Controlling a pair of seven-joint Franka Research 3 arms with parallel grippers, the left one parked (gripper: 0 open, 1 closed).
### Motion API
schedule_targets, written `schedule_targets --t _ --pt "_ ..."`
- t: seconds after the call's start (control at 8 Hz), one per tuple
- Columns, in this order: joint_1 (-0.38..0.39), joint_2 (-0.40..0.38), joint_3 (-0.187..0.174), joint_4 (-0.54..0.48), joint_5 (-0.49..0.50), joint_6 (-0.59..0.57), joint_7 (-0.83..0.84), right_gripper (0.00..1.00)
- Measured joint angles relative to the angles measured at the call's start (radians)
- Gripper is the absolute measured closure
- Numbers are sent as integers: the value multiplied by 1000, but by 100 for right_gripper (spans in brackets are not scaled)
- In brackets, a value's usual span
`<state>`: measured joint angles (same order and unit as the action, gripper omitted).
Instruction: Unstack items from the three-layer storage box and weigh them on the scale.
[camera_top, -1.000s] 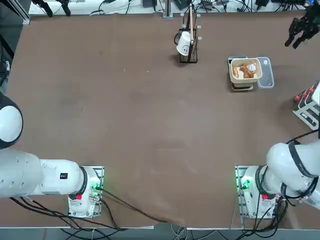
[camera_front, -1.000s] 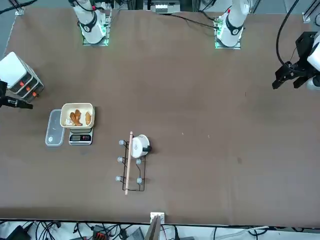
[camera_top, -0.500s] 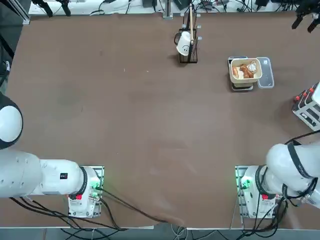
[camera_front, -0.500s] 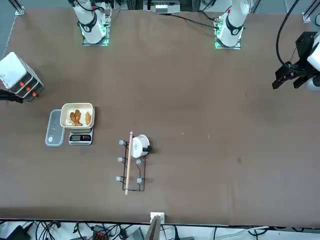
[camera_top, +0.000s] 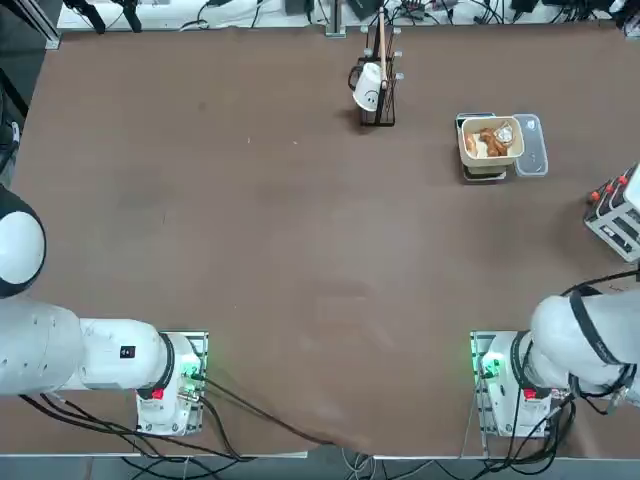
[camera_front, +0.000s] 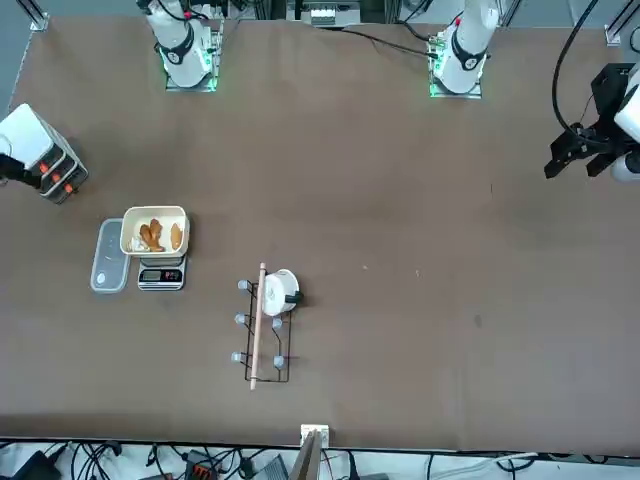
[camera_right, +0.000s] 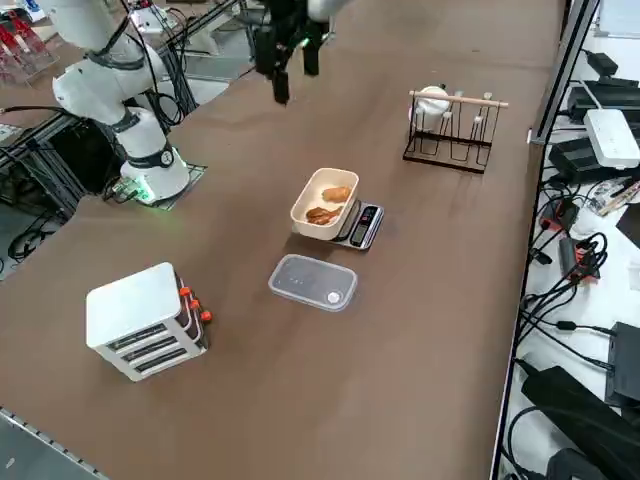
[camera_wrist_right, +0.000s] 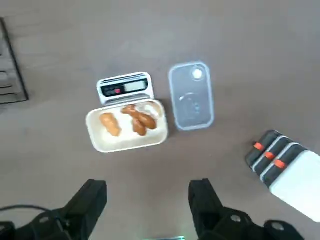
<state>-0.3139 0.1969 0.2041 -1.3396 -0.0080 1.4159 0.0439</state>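
The right end effector (camera_wrist_right: 147, 200) is hanging high over the brown table (camera_top: 250, 220), fingers spread and carrying nothing. Below and ahead of it the cream bowl (camera_wrist_right: 127, 125) holding the items (camera_wrist_right: 137, 119) is sitting on the scale (camera_wrist_right: 123, 86), with a clear tray (camera_wrist_right: 191, 97) just beside. The three-layer storage box (camera_right: 145, 320) is standing apart, at the table's right edge. Cables are crowding the room beyond the far edge.

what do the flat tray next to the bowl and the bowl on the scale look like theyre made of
The flat tray looks like clear, glossy plastic: the brown table shows through it. The bowl on the scale is cream, opaque and matte, probably plastic or melamine, though ceramic can't be ruled out. The right end effector, open, hangs above them, touching neither.
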Motion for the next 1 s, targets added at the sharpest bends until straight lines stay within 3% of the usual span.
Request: schedule_targets --t 0.12,0.25,0.62,0.75,1.0 --pt "108 -8 -65 -1 15 -1 15 0" --pt "193 -15 -108 -11 15 4 23 0" --pt "318 -134 -131 -239 2 248 25 0" --pt "319 -190 -135 -318 2 275 25 0" --pt "315 -248 -152 -370 9 242 24 0"
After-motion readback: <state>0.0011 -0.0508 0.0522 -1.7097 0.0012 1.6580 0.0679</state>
